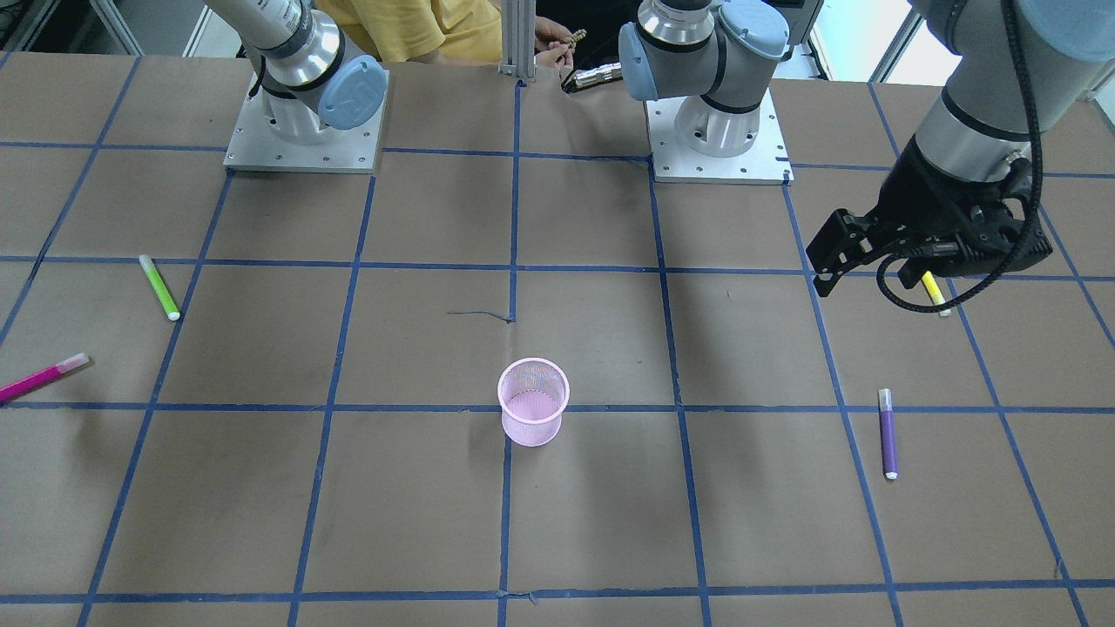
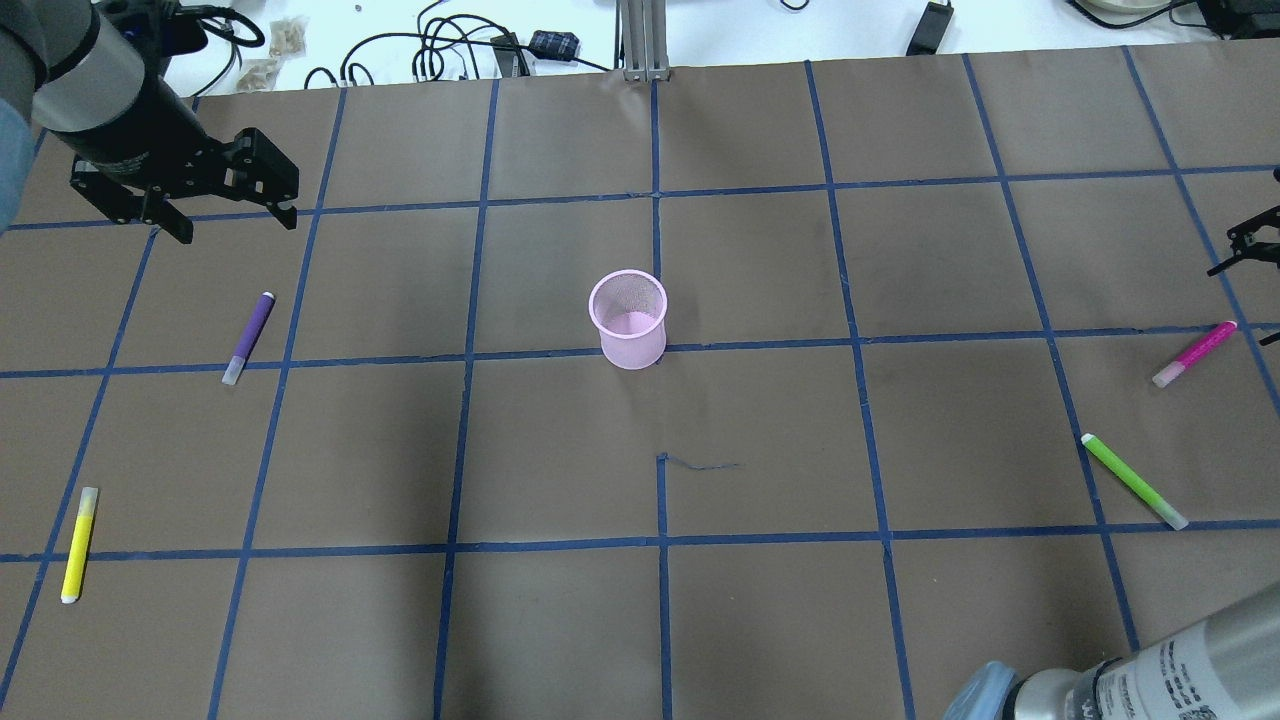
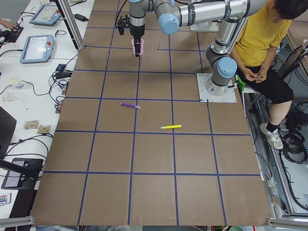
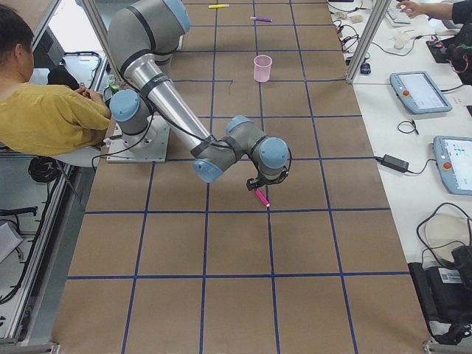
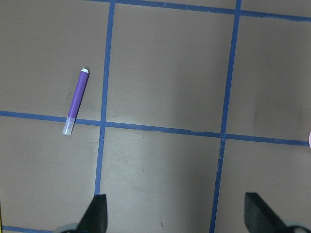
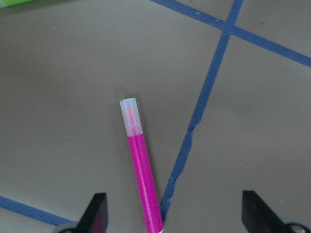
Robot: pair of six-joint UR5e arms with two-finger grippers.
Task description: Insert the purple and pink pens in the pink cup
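Overhead exterior: brown, blue-gridded table (image 2: 760, 620); left gripper (image 2: 235, 222) and right gripper (image 6: 175, 219) hover fingers-down, spread wide, empty.

Overhead and front-facing cameras look down from opposite sides, sharing the pink cup (image 2: 630, 340); wrist cameras sit close.

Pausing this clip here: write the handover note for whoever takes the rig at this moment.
Left gripper: open, empty, above the table; the purple pen lies flat, apart from it.
Right gripper: open, empty, over the pink pen, which lies flat on the table.
Pink cup: upright mid-table, empty.
Done: nothing inserted.
Left: pick up both pens and insert them; ignore the yellow pen and green pen.
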